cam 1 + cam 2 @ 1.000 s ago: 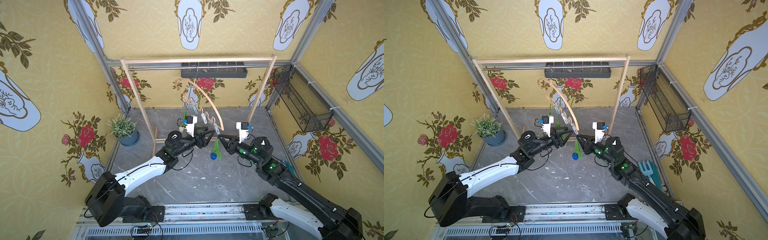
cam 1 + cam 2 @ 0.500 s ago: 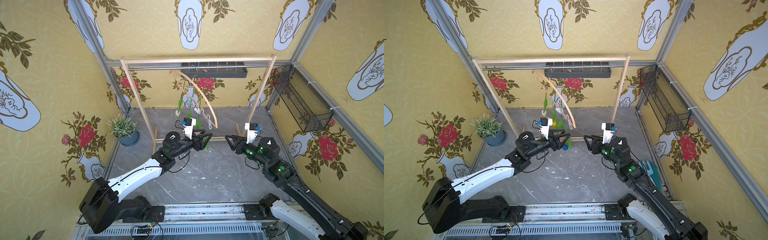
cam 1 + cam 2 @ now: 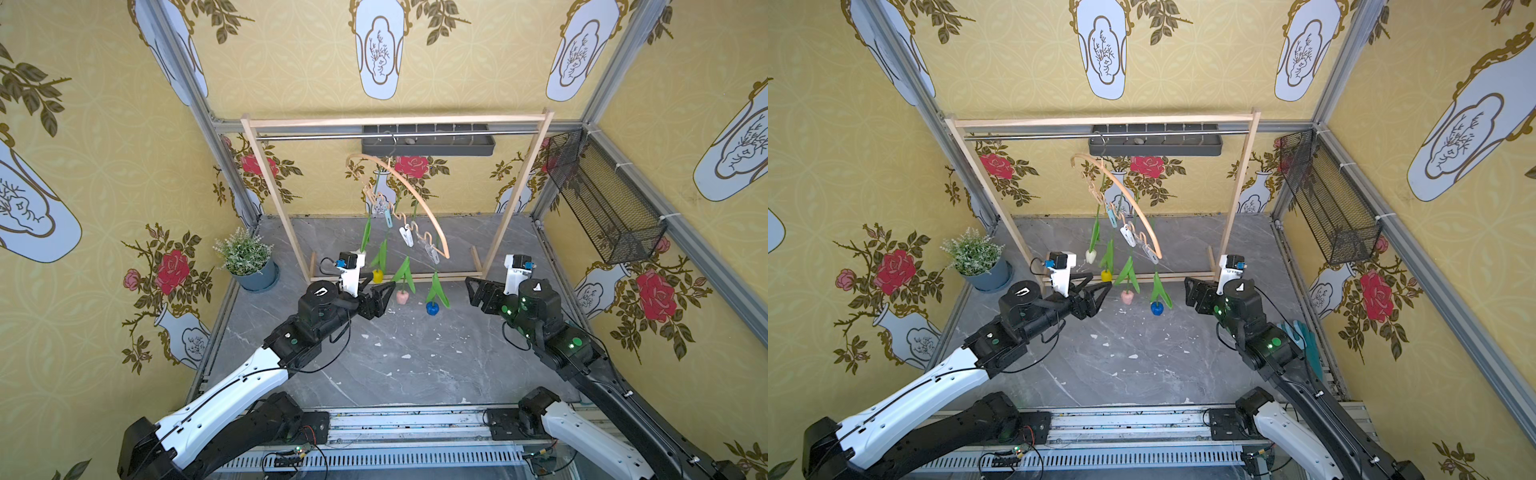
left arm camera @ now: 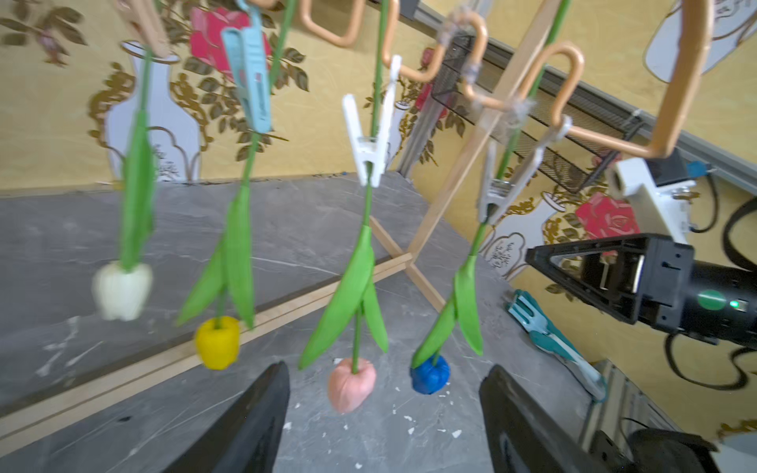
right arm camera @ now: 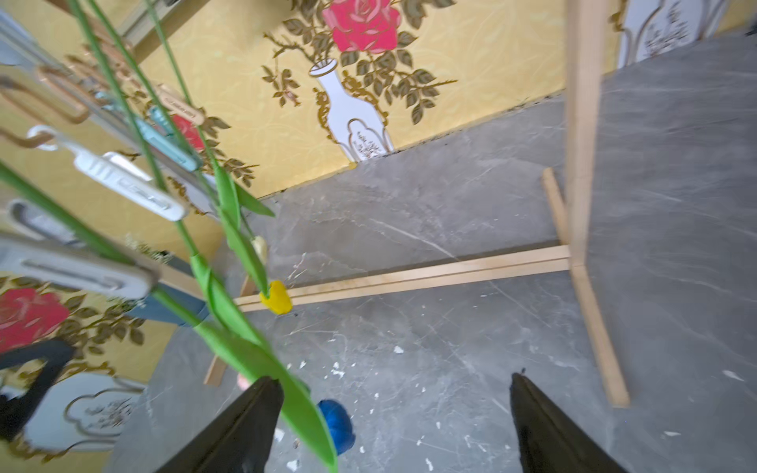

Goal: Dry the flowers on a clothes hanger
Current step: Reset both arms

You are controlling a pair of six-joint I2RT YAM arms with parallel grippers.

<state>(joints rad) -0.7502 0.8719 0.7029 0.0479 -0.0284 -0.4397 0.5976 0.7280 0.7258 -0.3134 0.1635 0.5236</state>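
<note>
- A grey marbled tabletop (image 3: 395, 374) is spread beneath the jaws of the left gripper (image 3: 386, 293) and right gripper (image 3: 469, 291).
- A wooden rack (image 3: 449, 275) is stood on it beyond both jaws.
- A potted plant (image 3: 249, 266) is set outward of the left jaws.
- A teal fork (image 4: 553, 340) is laid outward of the right jaws.
- White flecks (image 3: 405, 356) are scattered beneath.
</note>
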